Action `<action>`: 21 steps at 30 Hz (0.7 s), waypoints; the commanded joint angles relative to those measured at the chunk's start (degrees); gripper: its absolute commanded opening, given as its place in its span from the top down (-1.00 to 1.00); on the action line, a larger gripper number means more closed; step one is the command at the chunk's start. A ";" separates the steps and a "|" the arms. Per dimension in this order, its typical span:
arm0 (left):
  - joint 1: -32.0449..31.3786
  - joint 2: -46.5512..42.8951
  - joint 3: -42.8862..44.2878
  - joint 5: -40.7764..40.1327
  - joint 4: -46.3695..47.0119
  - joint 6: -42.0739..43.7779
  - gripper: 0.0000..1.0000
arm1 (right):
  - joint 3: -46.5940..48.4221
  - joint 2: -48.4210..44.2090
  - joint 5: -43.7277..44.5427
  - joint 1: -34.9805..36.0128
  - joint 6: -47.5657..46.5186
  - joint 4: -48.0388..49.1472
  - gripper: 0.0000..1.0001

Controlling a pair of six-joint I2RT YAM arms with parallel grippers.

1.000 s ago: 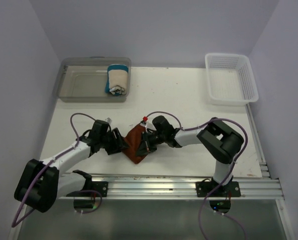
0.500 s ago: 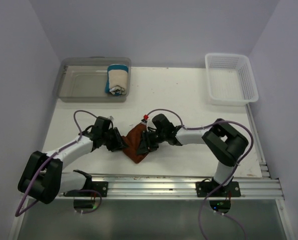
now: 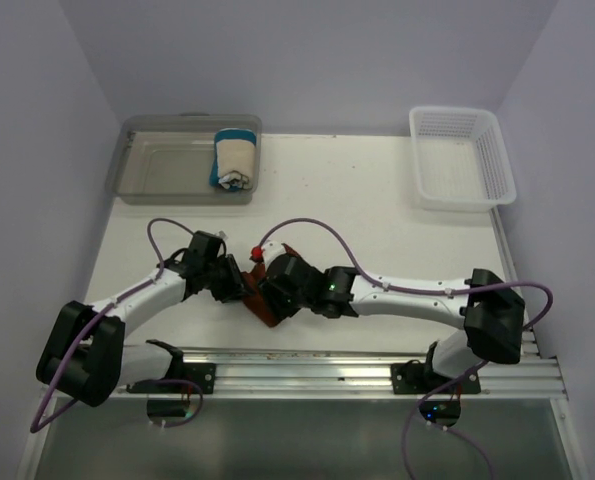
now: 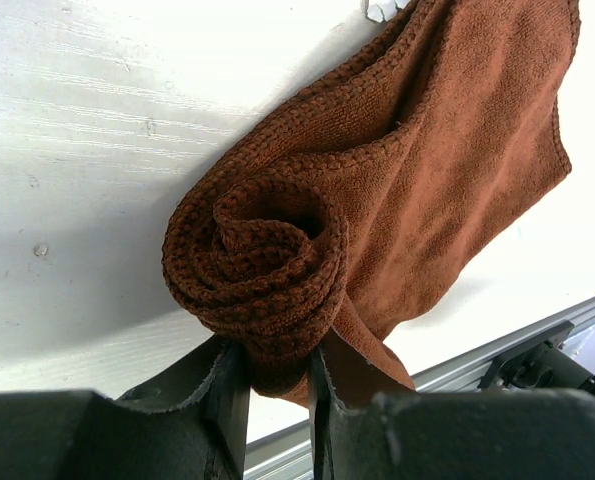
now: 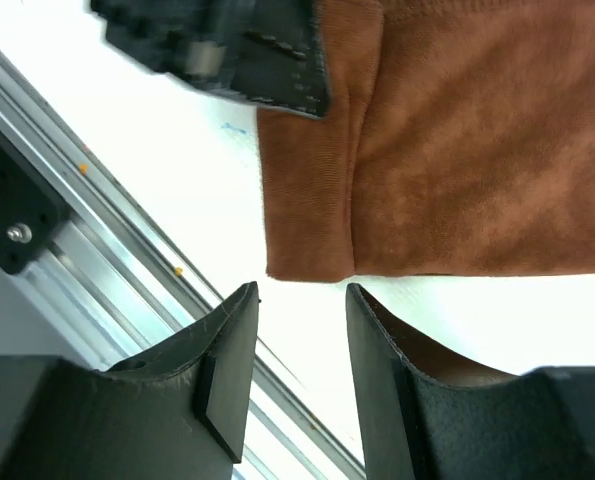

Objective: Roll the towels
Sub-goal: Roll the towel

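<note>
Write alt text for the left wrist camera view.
A brown towel, one end wound into a tight spiral, is pinched in the left end effector at the bottom of the frame. The unrolled part lies spread on the white table toward the upper right, and a metal rail shows at the lower right.

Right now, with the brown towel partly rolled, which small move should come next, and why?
The left hand grips the rolled end of the rust-brown towel; the right hand hangs open by its flat corner. So probably lower the right hand to the rolled edge beside the left hand to grip it there.
</note>
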 commanded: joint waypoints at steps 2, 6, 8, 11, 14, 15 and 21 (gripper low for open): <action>0.23 -0.03 1.31 -0.93 -1.83 0.87 0.49 | 5.40 2.21 15.95 4.34 -5.37 -8.63 0.10; 0.23 0.23 1.14 -0.67 -1.65 0.61 0.49 | 9.44 5.29 18.76 8.81 -6.68 -9.51 0.04; 0.23 0.15 0.96 -0.23 -1.48 0.43 0.49 | 10.33 7.22 19.47 9.70 -8.09 -10.21 0.03; 0.23 -0.38 0.52 -0.14 -1.56 0.17 0.49 | 11.56 9.16 19.91 11.11 -9.41 -10.66 0.03; 0.23 -0.64 0.35 -0.23 -1.56 0.17 0.48 | 12.87 10.30 20.00 12.69 -10.20 -10.66 -0.05; 0.23 -0.64 0.26 -0.23 -1.57 0.00 0.47 | 13.14 10.74 19.83 12.87 -10.38 -10.66 -0.06; 0.23 -0.64 -0.09 -0.14 -1.39 -0.45 0.46 | 15.07 14.08 20.53 13.66 -10.73 -10.39 -0.11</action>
